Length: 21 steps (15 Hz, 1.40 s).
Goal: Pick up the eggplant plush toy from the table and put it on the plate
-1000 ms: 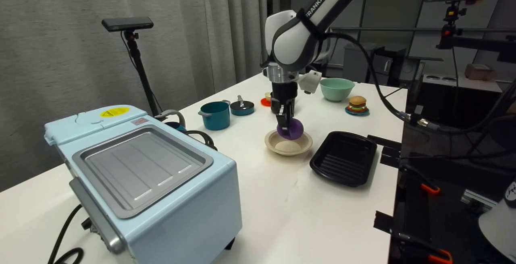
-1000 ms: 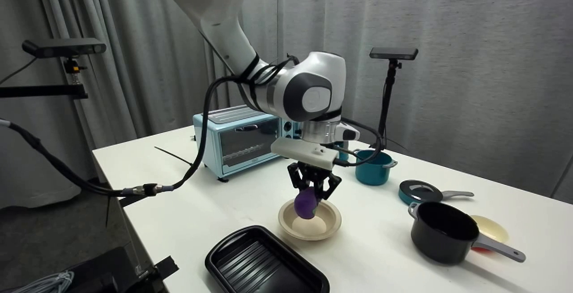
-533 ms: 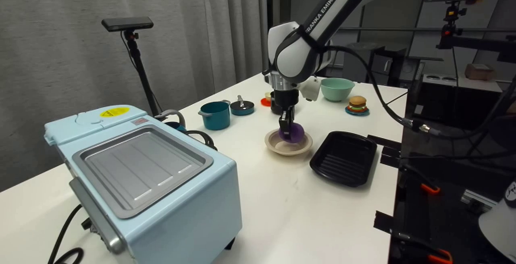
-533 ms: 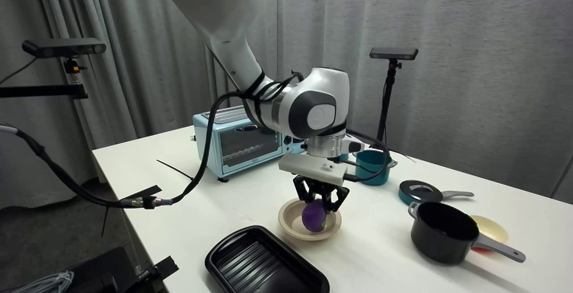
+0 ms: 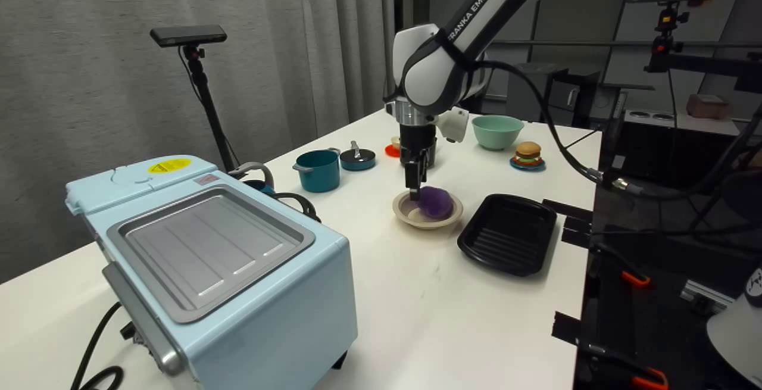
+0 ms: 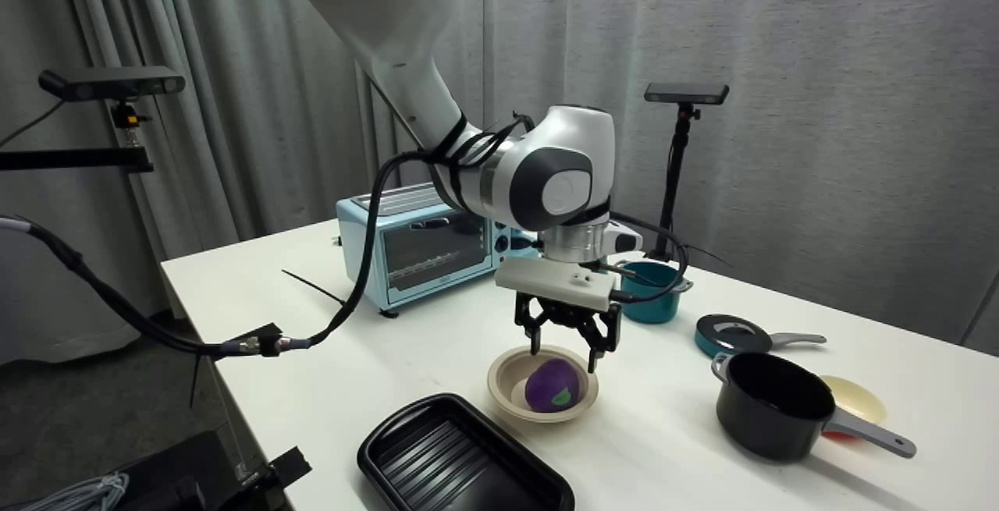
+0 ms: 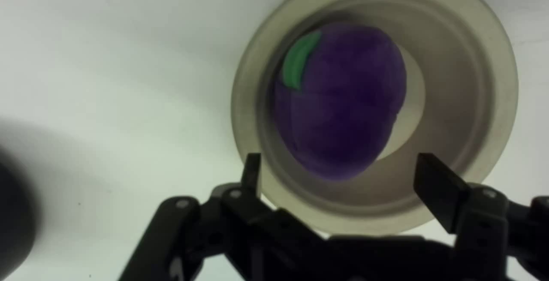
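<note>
Your gripper [image 6: 564, 359] hangs over the plate [image 7: 244, 105] with its jaws spread well apart and nothing held between them; how high it stands above the rim, you cannot tell; the eggplant plush toy [image 7: 343, 101] lies loose inside the plate; in the wrist view you see it toward the plate's left side, green showing on its left end, with some of the plate's floor uncovered at its right and a gap between it and the jaws. In an exterior view you have the black tray [image 6: 468, 460] just beside the plate but apart from it, at its near left; the dark saucepan [image 6: 769, 421] stands well to the right; the teal-sided pan [image 6: 734, 334] lies beyond that; the teal pot [image 6: 652, 308] stands farther back. In an exterior view the light-blue toaster oven [image 5: 286, 303] fills the near left of the white table [image 5: 452, 318]; at the far right you find the green bowl [image 5: 497, 135], with the burger toy [image 5: 527, 153] near it, to its right.
</note>
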Available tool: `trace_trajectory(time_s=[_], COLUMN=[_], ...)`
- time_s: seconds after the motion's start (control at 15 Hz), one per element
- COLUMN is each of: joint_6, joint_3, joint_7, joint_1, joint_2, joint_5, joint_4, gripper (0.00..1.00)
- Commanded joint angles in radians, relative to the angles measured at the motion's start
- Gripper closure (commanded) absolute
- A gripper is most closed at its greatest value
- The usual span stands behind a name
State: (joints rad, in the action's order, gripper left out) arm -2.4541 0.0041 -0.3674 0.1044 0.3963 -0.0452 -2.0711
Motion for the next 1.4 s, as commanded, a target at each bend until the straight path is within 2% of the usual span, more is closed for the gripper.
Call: trace_trajectory(time_s=[0.0, 0.47, 0.53, 1.33], joint_6=[0.002, 0.023, 0.005, 0.007], joint_3=[0.037, 0.041, 0.037, 0.036], joint_7=[-0.029, -0.011, -0.002, -0.002], joint_1=[0.009, -0.005, -0.010, -0.011], joint_2=[-0.041, -0.133, -0.090, -0.109], joint_5=[0.035, 0.028, 0.019, 0.019], joint_4=[-0.003, -0.021, 0.003, -0.004], gripper=[0.00, 0.00, 0.00, 0.00])
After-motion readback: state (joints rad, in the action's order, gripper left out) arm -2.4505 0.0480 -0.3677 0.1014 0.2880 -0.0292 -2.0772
